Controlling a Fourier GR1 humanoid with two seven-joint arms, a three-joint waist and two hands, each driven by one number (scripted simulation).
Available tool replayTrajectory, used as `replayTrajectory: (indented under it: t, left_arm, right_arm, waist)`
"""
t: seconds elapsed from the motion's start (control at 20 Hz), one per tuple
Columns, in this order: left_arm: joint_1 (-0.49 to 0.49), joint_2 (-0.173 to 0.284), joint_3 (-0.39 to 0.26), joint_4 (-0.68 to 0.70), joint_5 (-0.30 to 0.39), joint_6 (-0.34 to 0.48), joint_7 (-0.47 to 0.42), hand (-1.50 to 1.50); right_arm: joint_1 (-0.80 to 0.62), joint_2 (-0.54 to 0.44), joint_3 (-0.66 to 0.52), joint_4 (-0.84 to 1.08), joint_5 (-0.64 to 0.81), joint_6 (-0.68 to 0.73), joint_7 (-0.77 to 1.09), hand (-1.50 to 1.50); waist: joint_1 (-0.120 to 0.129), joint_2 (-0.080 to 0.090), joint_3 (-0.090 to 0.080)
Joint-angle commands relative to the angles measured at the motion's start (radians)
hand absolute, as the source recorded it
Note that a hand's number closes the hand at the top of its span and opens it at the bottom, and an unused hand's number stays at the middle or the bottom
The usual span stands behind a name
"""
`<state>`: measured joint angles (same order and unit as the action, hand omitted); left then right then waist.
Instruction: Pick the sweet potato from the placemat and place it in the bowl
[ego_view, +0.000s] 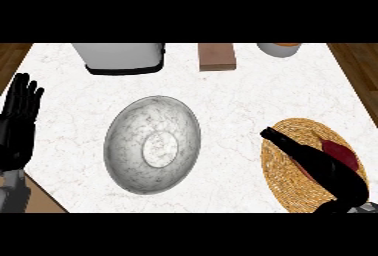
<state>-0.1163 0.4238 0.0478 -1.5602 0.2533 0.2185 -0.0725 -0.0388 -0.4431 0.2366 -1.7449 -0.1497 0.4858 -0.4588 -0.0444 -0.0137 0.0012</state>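
On the white marbled worktop (221, 100), seen from the head, a grey marbled bowl (153, 144) stands near the middle. To its right lies a round woven placemat (284, 170). The sweet potato (341, 154), dark red, rests on this mat, partly hidden behind the right hand (310, 160). This hand reaches across the mat with its fingers straight and close together, partly over the sweet potato. At the left edge the left hand (18, 125) rests open, fingers up and spread.
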Motion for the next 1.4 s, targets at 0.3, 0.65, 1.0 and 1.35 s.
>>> replayTrajectory:
  t: [0.3, 0.65, 1.0, 1.35]
  left_arm:
    - [-0.097, 0.045, 0.059, 0.039, 0.056, -0.063, 0.061, 0.0]
    - [-0.091, 0.027, 0.056, 0.047, 0.052, -0.065, 0.061, 0.0]
    - [-0.128, 0.01, 0.034, 0.059, 0.024, -0.064, 0.056, 0.0]
    - [-0.141, -0.03, 0.023, 0.126, -0.012, -0.081, -0.014, 0.0]
  right_arm:
    - [0.18, -0.352, -0.325, -0.151, 0.104, 0.069, -0.258, -1.5]
    - [0.226, -0.617, -0.46, -0.15, 0.22, 0.131, -0.224, -1.5]
    - [0.227, -0.795, -0.419, -0.1, 0.401, 0.14, -0.312, -1.5]
    - [0.155, -0.804, -0.264, -0.05, 0.51, 0.065, -0.283, -1.5]
  waist:
    - [0.017, 0.01, -0.001]
    - [0.019, 0.011, -0.001]
    - [0.04, 0.015, 0.0]
    - [0.062, 0.021, -0.001]
